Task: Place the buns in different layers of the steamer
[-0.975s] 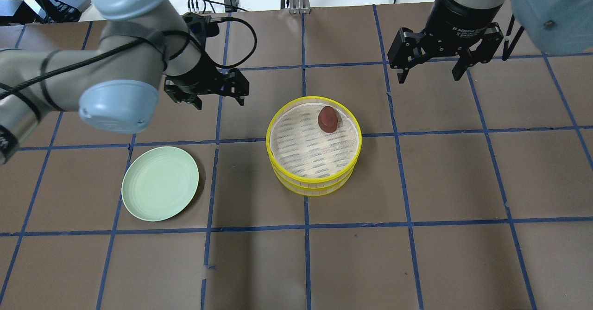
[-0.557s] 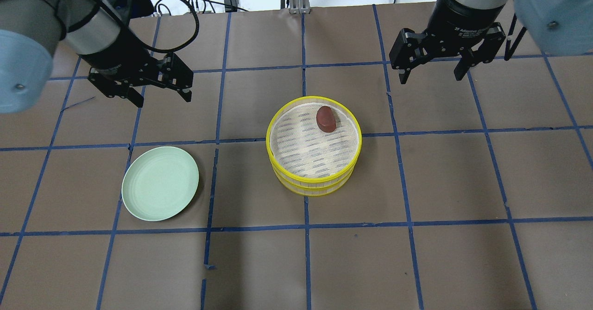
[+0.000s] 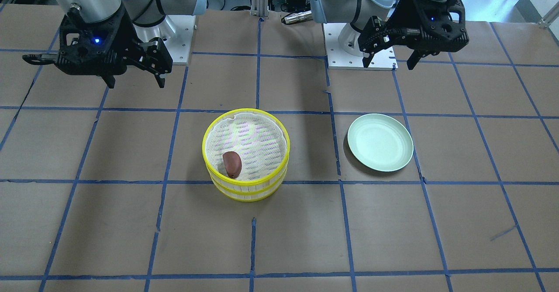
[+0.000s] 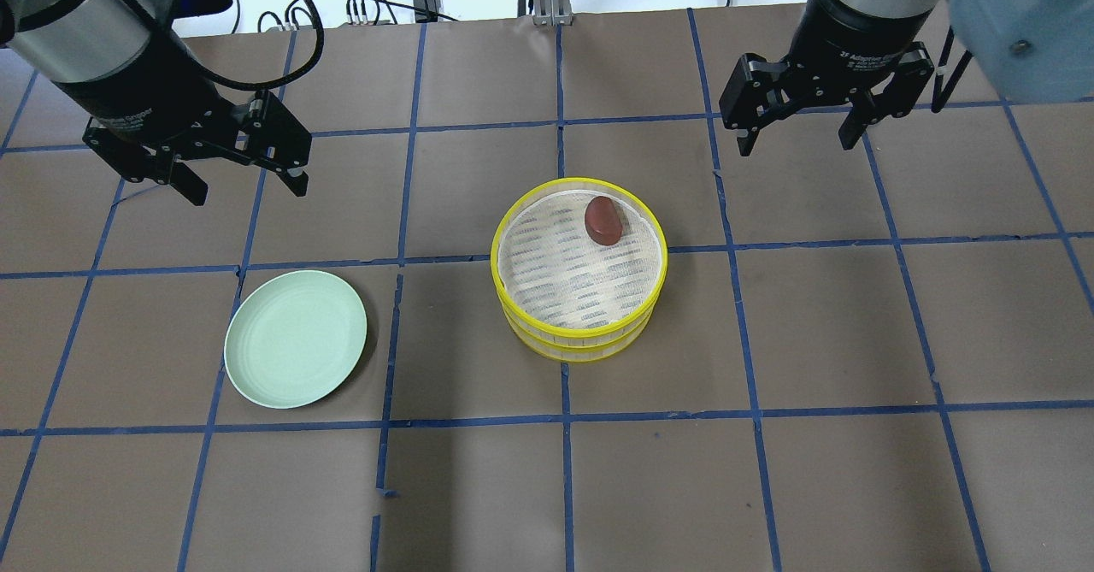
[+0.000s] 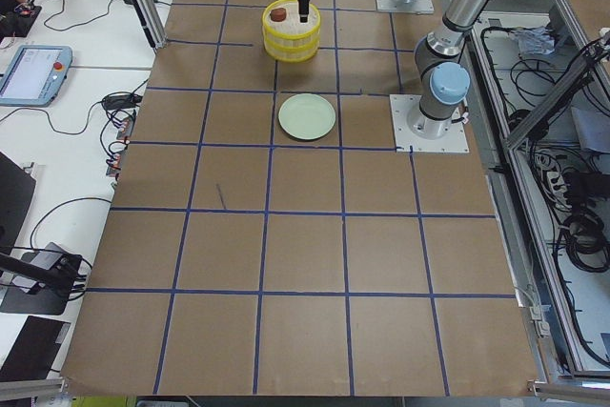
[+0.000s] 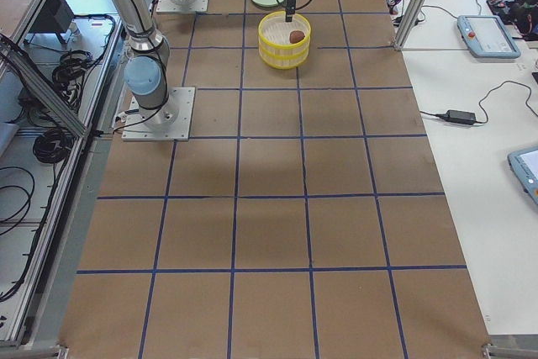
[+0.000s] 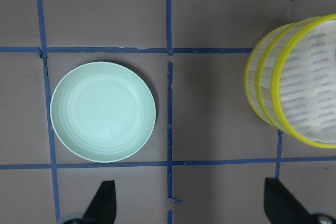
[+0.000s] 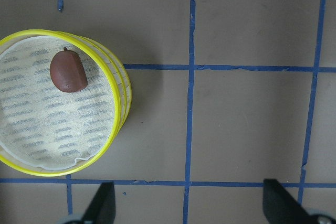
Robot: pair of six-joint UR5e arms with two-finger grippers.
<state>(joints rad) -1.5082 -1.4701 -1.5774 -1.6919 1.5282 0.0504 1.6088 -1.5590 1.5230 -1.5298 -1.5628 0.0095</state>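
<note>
table (image 4: 855,341) — brown, blue-taped grid | left end effector (image 4: 246,189) wide | right end effector (image 4: 796,146) wide

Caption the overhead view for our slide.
Brown bun in top steamer tray, green plate beside; left gripper and right gripper open.

We see a brown table (image 4: 769,486) w/ blue tape grid (image 4: 564,419); steamer layers (image 4: 590,346) stacked mid-table, green plate (image 4: 295,338) well apart on robot's left of them.

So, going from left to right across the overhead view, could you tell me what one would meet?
Pale green plate → stacked steamer layers (bun inside) → right gripper; the left gripper appears above the plate.
</note>
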